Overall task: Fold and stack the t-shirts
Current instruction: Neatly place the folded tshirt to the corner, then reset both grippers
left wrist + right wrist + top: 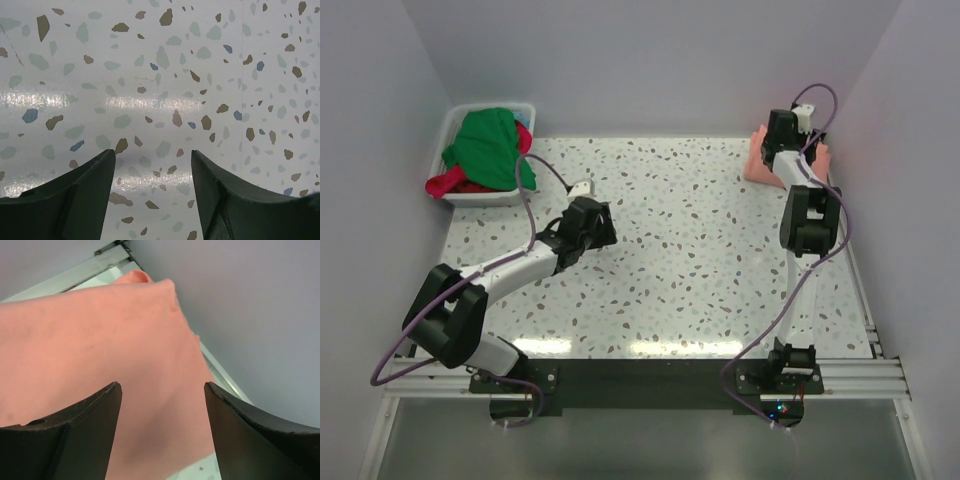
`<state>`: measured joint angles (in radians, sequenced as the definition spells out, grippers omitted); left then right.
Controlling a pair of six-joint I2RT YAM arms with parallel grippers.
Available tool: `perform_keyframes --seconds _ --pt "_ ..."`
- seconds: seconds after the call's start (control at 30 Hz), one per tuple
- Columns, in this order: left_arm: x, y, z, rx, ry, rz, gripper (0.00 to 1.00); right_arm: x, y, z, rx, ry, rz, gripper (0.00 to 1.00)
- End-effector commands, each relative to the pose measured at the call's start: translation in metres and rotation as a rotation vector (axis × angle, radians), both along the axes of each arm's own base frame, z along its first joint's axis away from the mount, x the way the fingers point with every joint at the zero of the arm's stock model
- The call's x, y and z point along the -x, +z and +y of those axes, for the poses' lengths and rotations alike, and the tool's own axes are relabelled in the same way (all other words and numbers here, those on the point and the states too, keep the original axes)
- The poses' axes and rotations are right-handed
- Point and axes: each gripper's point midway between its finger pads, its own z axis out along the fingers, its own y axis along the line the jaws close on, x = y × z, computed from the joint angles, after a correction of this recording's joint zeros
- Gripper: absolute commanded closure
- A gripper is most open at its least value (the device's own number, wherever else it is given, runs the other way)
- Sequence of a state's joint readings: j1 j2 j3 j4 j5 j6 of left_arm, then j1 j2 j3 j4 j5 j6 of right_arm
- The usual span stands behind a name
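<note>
**Pink shirt parked in the far corner, two more waiting in the tub**

The salmon-pink t-shirt (95, 335) lay as a compact bundle at the far right corner of the desk (700, 260), hard against the wall. The right claw (162, 385) hung directly over it with its jaws set apart and nothing pinched between them. The wrist view showed only smooth cloth beneath, and whether the tips brushed the fabric could not be told.

The left claw (152, 152) was likewise spread wide and empty, poised over bare speckled desk left of centre, near the white tub (485, 198) at the far left corner. In that tub the green t-shirt (490, 145) sat heaped on top. The red-magenta t-shirt (445, 184) spilled out beneath it at the near-left edge.

By the look of it, the pink shirt was folded and laid down as the base of the stack but still to be straightened, so roughly a third of the job was done. The next move would likely call for the right arm to close on the pink shirt and straighten it. The left arm would then reach into the tub, pinch the green shirt by a top fold, and drag it out onto open desk to be spread flat.
</note>
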<state>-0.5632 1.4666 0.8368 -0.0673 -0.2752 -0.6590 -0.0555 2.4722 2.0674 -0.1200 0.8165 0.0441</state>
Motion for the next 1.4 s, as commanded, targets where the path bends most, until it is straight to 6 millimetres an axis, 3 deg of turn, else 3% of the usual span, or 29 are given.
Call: perform_keyframes --seconds 0.0,0.17,0.27,0.3,0.33,0.4,0.77,1.0,1.37 --pt "-0.005 0.014 0.000 0.027 0.000 -0.057 0.33 -0.001 0.053 0.056 -0.067 0.078 -0.126 0.30" --pt "-0.002 0.014 0.001 0.033 0.002 -0.059 0.33 0.003 0.042 0.099 -0.066 0.134 -0.086 0.31" --pt "-0.001 0.016 0.002 0.034 0.004 -0.064 0.33 0.006 0.031 0.112 -0.112 0.132 -0.071 0.43" --pt "-0.001 0.018 0.002 0.034 0.002 -0.068 0.33 0.004 0.030 0.116 -0.149 0.123 -0.092 0.54" --pt "0.000 0.018 0.003 0.032 0.004 -0.067 0.33 0.008 0.020 0.118 -0.167 0.115 -0.060 0.60" --pt "0.001 0.018 0.004 0.030 0.005 -0.070 0.33 0.008 0.019 0.119 -0.199 0.089 -0.078 0.70" --pt "0.001 0.023 0.007 0.025 0.014 -0.081 0.33 0.011 -0.034 0.139 -0.330 0.134 -0.027 0.79" --pt "0.000 0.023 0.005 0.027 0.011 -0.078 0.33 0.015 -0.058 0.135 -0.307 0.112 0.064 0.82" --pt "-0.001 0.026 0.003 0.037 0.002 -0.089 0.33 0.048 -0.055 0.104 -0.198 0.020 0.163 0.82"
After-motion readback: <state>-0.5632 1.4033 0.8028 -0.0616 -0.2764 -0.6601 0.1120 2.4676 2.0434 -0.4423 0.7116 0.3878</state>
